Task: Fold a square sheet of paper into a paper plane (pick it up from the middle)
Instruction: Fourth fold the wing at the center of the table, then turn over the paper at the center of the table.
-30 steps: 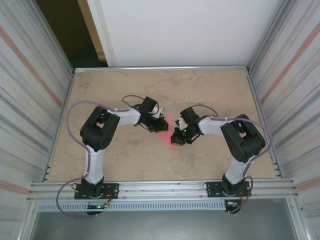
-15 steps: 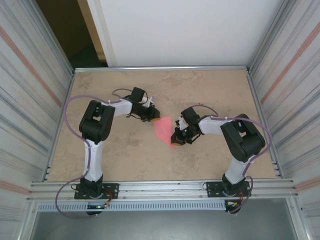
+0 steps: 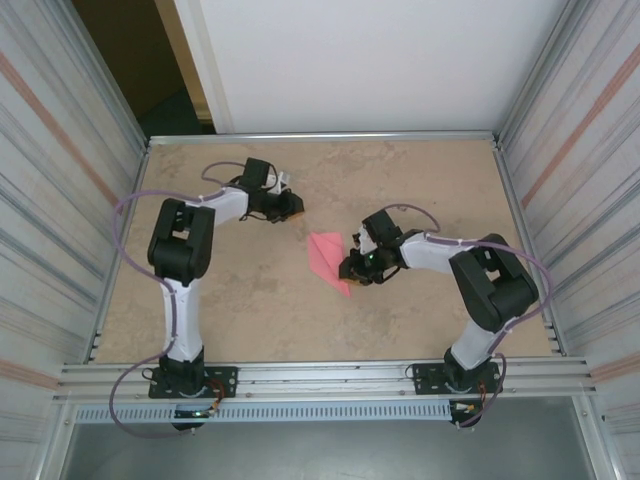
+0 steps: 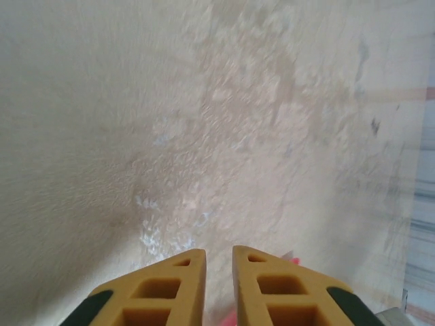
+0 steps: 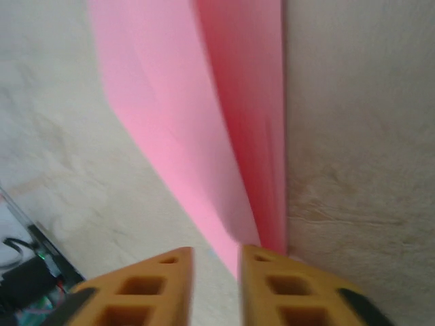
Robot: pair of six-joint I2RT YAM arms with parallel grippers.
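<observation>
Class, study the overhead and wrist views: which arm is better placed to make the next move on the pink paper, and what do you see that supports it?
Probably the right. The right gripper sits at the folded pink paper's near edge, and its wrist view shows the sheet running up between its fingers. The left gripper is apart, over bare table.

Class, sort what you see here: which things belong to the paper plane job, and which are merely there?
Belongs to the job:
- folded pink paper
- right gripper, its fingers at the paper's edge
- left gripper, apart from the paper

Merely there:
- table
- ribbed side walls
</observation>
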